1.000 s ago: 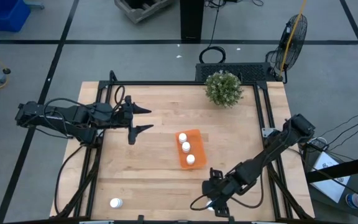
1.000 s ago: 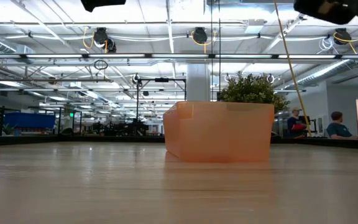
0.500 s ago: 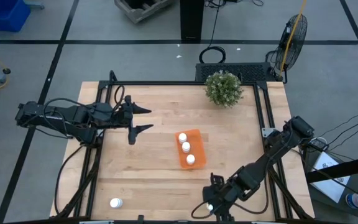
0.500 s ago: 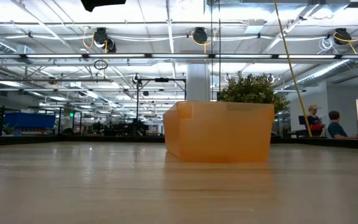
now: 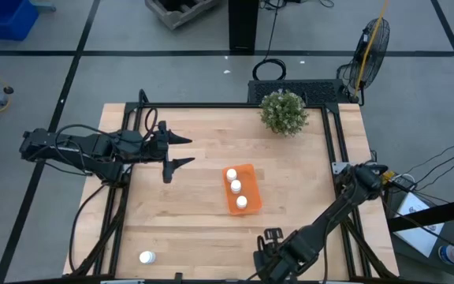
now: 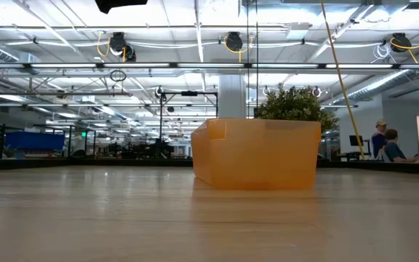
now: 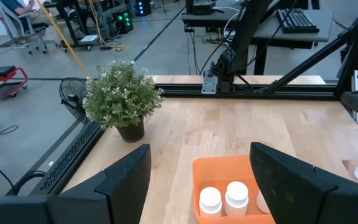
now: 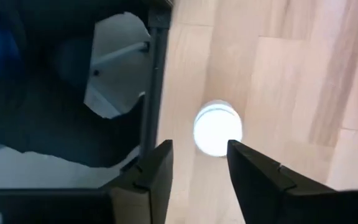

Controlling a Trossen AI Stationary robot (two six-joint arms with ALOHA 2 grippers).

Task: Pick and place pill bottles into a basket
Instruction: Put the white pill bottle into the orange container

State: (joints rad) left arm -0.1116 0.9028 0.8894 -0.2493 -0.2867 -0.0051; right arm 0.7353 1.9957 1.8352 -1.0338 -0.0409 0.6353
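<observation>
The orange basket [image 5: 240,188] rests flat on the table's middle and holds three white pill bottles [image 5: 236,186]. It also shows in the low view [image 6: 257,154] and the left wrist view [image 7: 229,171]. A fourth bottle [image 5: 146,257] stands near the front left corner. A fifth bottle [image 8: 217,127] stands upright by the table's front edge, just ahead of the closing fingers of my right gripper [image 8: 199,158]. In the high view my right gripper [image 5: 266,259] hides it. My left gripper [image 5: 186,151] hovers open and empty left of the basket.
A green potted plant [image 5: 283,111] stands at the far edge, behind the basket. Black frame rails [image 5: 341,150] run along the table's sides. The table's front edge and the dark floor gap [image 8: 73,124] lie right beside the fifth bottle.
My right gripper has gone toward the table's near edge and a little toward its left, over the bottle that stands there. Its arm has dropped out of the low view's top right. My left arm has kept still.
</observation>
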